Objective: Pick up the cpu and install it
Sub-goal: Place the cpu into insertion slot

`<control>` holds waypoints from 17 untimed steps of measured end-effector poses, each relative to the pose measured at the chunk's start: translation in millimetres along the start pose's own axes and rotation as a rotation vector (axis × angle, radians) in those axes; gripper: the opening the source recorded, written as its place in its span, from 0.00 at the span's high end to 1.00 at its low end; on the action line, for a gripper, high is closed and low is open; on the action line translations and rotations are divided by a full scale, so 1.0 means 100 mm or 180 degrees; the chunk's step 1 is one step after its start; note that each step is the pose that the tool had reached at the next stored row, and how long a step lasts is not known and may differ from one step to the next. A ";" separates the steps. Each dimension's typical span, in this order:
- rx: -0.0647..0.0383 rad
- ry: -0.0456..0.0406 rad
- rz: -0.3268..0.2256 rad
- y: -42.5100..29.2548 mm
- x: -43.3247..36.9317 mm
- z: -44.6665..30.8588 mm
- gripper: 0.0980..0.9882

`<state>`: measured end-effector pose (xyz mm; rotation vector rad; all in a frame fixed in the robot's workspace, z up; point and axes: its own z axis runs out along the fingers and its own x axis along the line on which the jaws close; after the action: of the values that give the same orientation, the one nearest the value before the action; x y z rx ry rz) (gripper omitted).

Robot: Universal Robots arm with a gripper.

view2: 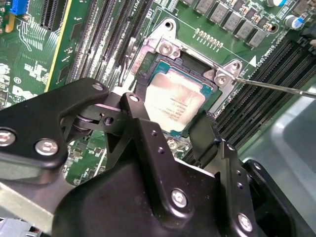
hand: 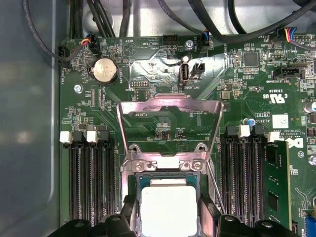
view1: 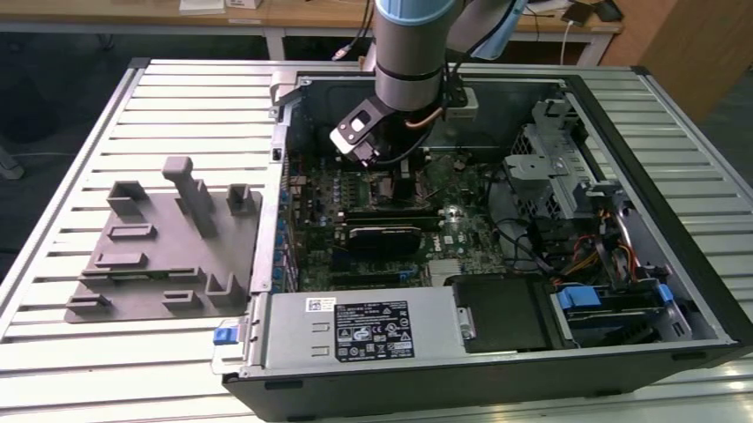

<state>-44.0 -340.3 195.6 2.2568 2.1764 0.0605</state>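
- While your black gripper [view2: 171, 108] straddles the flat, silver-topped square cpu [view2: 175, 98], can't tell if it's clamped.
- Chip's sitting in the black-framed socket [view2: 190, 59]; the bare metal load plate [hand: 170, 103] is up, not latched.

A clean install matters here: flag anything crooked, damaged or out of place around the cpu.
Nothing stands out. The cpu lies square in the socket, its edges parallel to the socket's, and the load plate is swung open. No damage shows.

Cpu [view2: 174, 101] lid dull silver metal; load plate [hand: 170, 105] shiny steel; motherboard [hand: 237, 91] glossy green
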 end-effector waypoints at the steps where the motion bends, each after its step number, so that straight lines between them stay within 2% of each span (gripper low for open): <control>1: 0.0000 0.0000 0.0000 0.001 0.000 -0.014 0.42; 6: 0.0000 0.0000 0.0000 0.003 0.002 -0.093 0.42; 13: 0.0000 0.0000 0.0000 0.003 0.002 -0.096 0.42; 15: 0.0000 0.0000 0.0000 0.003 0.002 -0.097 0.44; 16: 0.0000 0.0000 0.0000 0.003 0.002 -0.098 0.51; 17: 0.0000 0.0000 0.0000 0.003 0.002 -0.098 0.51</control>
<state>-44.0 -340.3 205.3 2.2568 2.1764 0.0607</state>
